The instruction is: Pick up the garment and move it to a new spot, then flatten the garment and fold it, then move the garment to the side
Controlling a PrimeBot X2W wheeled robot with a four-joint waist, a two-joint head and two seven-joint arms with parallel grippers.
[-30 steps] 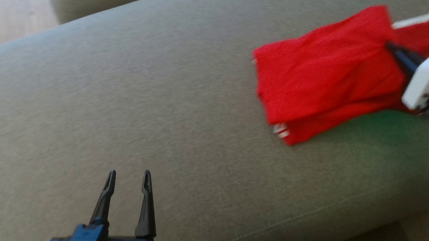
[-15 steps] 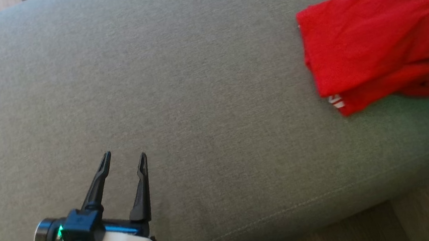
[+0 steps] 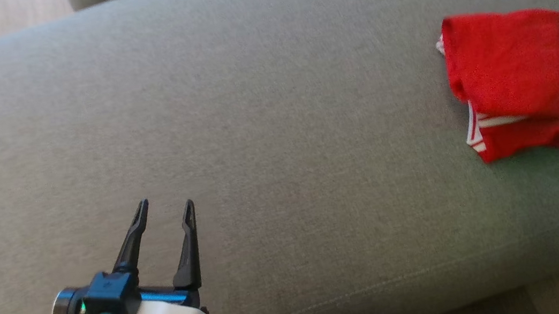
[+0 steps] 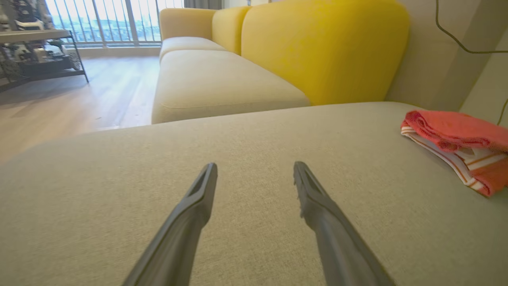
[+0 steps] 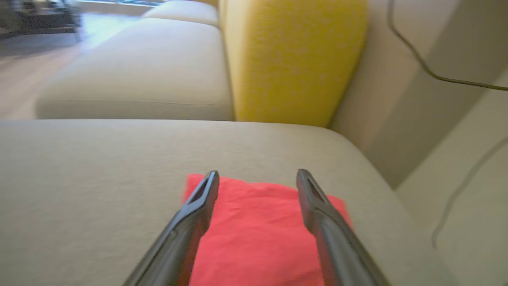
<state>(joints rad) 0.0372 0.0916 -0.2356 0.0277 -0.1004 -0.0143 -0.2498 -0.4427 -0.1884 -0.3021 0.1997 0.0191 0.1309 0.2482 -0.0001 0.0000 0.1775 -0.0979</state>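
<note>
1. The right gripper [image 5: 258, 174] has just been opened wide; a second ago it was shut on the garment [image 3: 504, 62].
2. The garment has been let go. It is seen folded at the right end of the seat [image 3: 250, 101].
3. The left gripper [image 3: 165, 204] is held open and empty over the seat's front left.
4. The move to the side is judged done.

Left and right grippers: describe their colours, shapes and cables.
The left gripper has two long black fingers with slotted tips, on a black block with a blue band, a white rounded wrist shell, a dark cylinder with a green light, and a teal cable plug. The right gripper has matching dark fingers.
</note>
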